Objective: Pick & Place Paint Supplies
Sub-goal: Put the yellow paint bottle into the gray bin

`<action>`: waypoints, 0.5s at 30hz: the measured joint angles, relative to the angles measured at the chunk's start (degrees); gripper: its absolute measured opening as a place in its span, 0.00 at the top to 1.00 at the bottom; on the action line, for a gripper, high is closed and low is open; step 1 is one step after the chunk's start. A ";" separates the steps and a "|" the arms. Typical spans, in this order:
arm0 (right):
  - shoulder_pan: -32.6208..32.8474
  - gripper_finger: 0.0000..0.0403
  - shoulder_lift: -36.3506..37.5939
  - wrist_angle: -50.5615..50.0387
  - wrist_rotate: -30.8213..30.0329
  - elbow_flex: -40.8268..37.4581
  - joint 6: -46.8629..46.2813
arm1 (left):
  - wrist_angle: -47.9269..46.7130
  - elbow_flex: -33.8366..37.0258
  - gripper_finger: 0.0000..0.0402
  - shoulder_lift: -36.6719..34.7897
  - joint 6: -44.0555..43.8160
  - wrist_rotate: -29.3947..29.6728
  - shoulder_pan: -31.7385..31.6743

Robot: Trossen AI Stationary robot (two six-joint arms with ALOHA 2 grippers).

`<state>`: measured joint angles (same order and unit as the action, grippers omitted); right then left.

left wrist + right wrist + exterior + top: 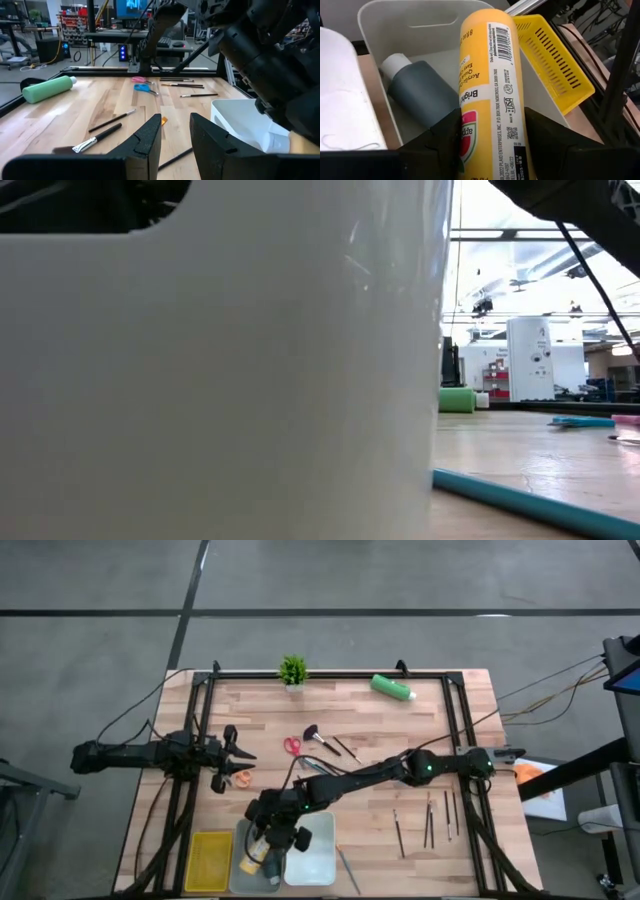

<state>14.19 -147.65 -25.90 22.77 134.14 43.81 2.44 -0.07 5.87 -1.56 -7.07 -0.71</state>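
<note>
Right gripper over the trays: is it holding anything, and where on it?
Yes. The right gripper holds the yellow paint bottle by its labelled body, over the grey tray where a grey-blue bottle lies. The left gripper is open, holding nothing.

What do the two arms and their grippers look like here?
Both arms are dark, jointed and slim. The right arm shows small green lights along its joints. The left gripper has two chunky, black, wedge-shaped fingers; the right gripper has matching ones. Thin black cables trail from each base.
</note>
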 joint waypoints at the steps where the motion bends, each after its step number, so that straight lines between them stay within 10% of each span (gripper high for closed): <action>1: 0.01 0.55 0.00 0.01 -0.01 -0.02 -0.24 | 0.02 -0.01 0.74 0.25 0.00 0.02 0.00; 15: 0.18 0.30 0.18 0.20 -0.25 -0.24 -1.38 | -0.13 0.00 0.74 0.35 -0.01 0.01 0.00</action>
<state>14.37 -147.48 -25.69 22.52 133.91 42.43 2.31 -0.07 6.22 -1.57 -7.06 -0.71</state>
